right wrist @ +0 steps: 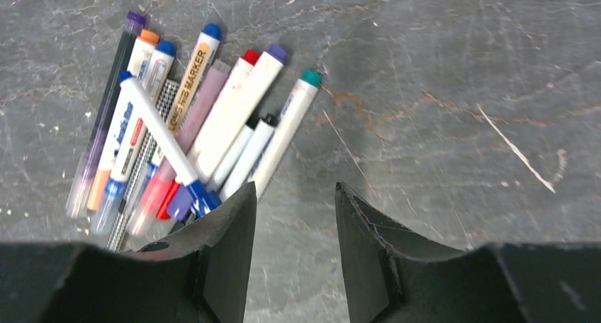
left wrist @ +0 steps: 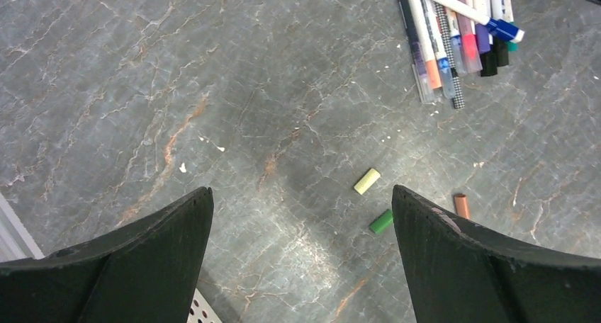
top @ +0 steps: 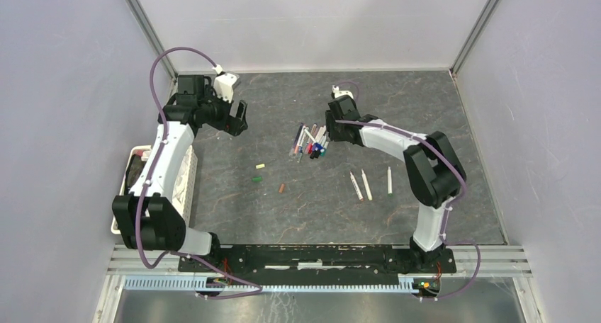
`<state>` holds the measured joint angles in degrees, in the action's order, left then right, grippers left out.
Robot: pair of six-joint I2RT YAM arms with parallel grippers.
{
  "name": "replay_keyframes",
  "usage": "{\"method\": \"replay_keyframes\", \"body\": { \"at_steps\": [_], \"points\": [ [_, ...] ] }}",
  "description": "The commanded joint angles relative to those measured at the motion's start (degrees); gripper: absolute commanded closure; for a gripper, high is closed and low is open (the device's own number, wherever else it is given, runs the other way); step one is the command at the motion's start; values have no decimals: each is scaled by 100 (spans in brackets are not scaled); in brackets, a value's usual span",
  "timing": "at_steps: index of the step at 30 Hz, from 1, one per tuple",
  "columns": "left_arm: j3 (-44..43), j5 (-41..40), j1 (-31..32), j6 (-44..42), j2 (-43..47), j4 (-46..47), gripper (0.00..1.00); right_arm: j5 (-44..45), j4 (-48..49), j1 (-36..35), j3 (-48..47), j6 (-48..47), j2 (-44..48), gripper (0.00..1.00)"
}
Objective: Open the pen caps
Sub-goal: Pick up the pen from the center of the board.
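Note:
A pile of capped pens [top: 310,141] lies mid-table; it also shows in the left wrist view [left wrist: 457,32] and the right wrist view [right wrist: 191,125]. Three loose pen caps lie left of it: yellow [top: 260,166] [left wrist: 366,180], green [top: 256,179] [left wrist: 381,222] and brown [top: 282,188] [left wrist: 461,205]. Three uncapped white pens [top: 368,183] lie to the right. My left gripper [top: 234,117] [left wrist: 301,192] is open and empty, up at the back left. My right gripper [top: 332,135] [right wrist: 294,188] is open and empty, just beside the pile's right edge.
A white perforated basket [top: 190,174] stands at the left edge under the left arm; its corner shows in the left wrist view [left wrist: 205,310]. Grey walls and metal posts enclose the table.

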<state>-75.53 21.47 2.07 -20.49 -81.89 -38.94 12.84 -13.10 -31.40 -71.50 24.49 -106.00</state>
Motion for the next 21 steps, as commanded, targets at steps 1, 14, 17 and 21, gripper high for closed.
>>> {"method": "replay_keyframes", "body": {
  "at_steps": [1, 14, 17, 21],
  "points": [
    [100, 355, 11, 194, 411, -33, 0, -122, -235, -55, -632, 225, -517, 50],
    [205, 476, 13, 80, 472, -88, 0, 363, -498, -96, -967, 281, -1083, 62],
    [190, 526, 13, 65, 459, -94, 0, 529, -503, -96, -780, 239, -978, 67],
    [141, 613, 14, 50, 420, -138, 0, 654, -481, -69, -555, 202, -817, 70]
  ]
}}
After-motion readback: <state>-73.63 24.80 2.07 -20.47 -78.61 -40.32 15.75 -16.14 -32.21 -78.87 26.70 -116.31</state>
